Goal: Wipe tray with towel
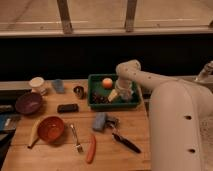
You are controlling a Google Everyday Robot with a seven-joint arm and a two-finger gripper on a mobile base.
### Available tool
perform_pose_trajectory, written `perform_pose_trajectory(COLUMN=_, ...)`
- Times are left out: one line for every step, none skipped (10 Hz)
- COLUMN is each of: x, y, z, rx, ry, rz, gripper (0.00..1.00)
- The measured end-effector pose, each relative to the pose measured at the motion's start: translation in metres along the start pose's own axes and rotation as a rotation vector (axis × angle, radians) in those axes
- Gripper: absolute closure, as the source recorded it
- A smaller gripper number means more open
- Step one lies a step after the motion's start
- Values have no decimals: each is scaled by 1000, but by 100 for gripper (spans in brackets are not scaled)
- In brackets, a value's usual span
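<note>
Overhead view of a wooden worktop [60,161] on which the tray [95,78], a green low-walled bin, is being shown near the back edge, roughly at the centre. The white arm is being bent down from the right of the view, and the tool [123,93] is being held lowered inside the right-hand part of the tray, its fingers released and spread, with nothing seen to be grasped. The towel [114,95], a small pale rag, is being seen on the tray floor right under the tool, between its fingers; whether the two are touching cannot be told. An orange ball-like object [107,83] and some dark pieces [99,97] are also being held by the tray. In front of the tray, a blue-grey block [100,121] and a black-handled utensil [125,143] are being shown. To the left, a purple bowl [28,103], an orange bowl [50,128], a fork [76,139] and a white cup [37,85] are being displayed, all well apart from the tray.
</note>
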Motion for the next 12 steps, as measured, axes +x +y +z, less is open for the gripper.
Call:
perform_pose_trajectory(x=1, y=-4, z=-2, rx=15, ry=-19, rz=4, gripper=20)
perform_pose_trajectory(x=0, y=-9, z=-4, rx=28, ry=-31, rz=5, gripper=20)
perform_pose_trajectory(x=-3, y=-16, z=-6, rx=42, ry=-48, rz=7, gripper=20)
perform_pose_trajectory(x=-5, y=-20, z=-6, rx=46, ry=-56, rz=12, gripper=20)
perform_pose_trajectory(x=-6, y=-26, z=-3, rx=48, ry=-59, rz=16, gripper=20)
perform_pose_trajectory(x=-5, y=-31, z=0, rx=45, ry=-59, rz=21, gripper=20)
perform_pose_trajectory(x=-4, y=-37, z=8, rx=29, ry=-56, rz=35, gripper=20)
perform_pose_trajectory(x=-4, y=-40, z=13, rx=25, ry=-53, rz=41, gripper=20)
perform_pose_trajectory(x=-1, y=-42, z=19, rx=23, ry=-41, rz=46, gripper=20)
perform_pose_trajectory(x=0, y=-42, z=20, rx=22, ry=-41, rz=45, gripper=20)
perform_pose_trajectory(x=0, y=-41, z=20, rx=19, ry=-41, rz=45, gripper=23)
perform_pose_trajectory(x=1, y=-41, z=18, rx=20, ry=-39, rz=43, gripper=30)
